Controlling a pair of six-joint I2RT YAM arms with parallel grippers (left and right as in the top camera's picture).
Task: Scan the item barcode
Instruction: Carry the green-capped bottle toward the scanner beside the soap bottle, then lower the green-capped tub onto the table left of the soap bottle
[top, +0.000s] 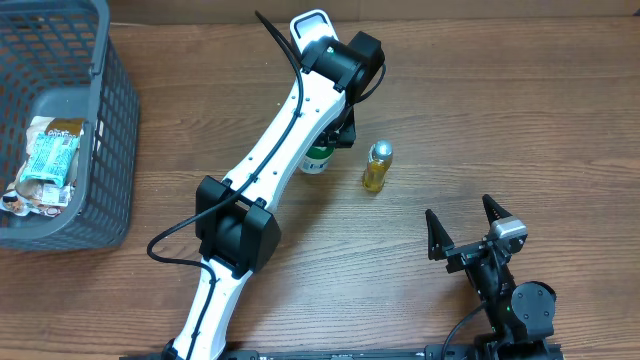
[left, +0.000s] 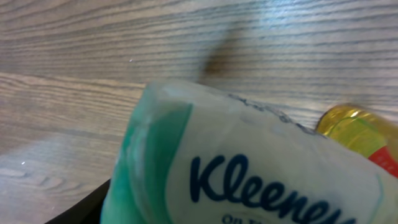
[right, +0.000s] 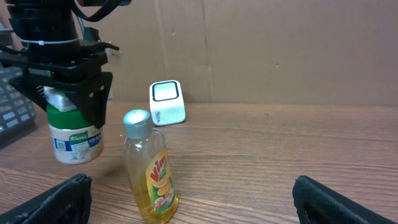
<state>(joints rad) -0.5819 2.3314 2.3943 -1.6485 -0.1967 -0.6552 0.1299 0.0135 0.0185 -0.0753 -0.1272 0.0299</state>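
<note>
**A:** Holding anything with the left jaws?

**B:** Yes. Closed on the Kleenex pack (right: 73, 134), pinching its green top from both sides at the end of the left arm (top: 270, 170). Fills the lower part of the left wrist view: white wrap, green edge, blue lettering.

**A:** Sitting where, seen from above?

**B:** Mid-counter (top: 500, 110), half hidden under the wrist, just left of the yellow Vim bottle (top: 377, 166). Near it, not touching. Held up off the wood.

**A:** And relative to the scanner?

**B:** Well apart from the white scanner (top: 312, 27), which stands at the far side of the counter beyond the wrist. From the right wrist view, visible further back, behind the bottle, in front of a cardboard wall (right: 280, 50).

**A:** Bottle upright?

**B:** Upright, grey cap on, lemon label facing the right wrist camera.

**A:** Anything in the right jaws?

**B:** Nothing. Spread wide, raised at the near edge, to the right of the bottle and pointing toward it. Just two dark fingers (right: 62, 199) showing in the lower corners of that view.

**A:** Anything else worth noting?

**B:** Grey mesh basket (top: 115, 130) at the left edge, with a few wrapped packets (top: 50, 155) lying inside.
</note>
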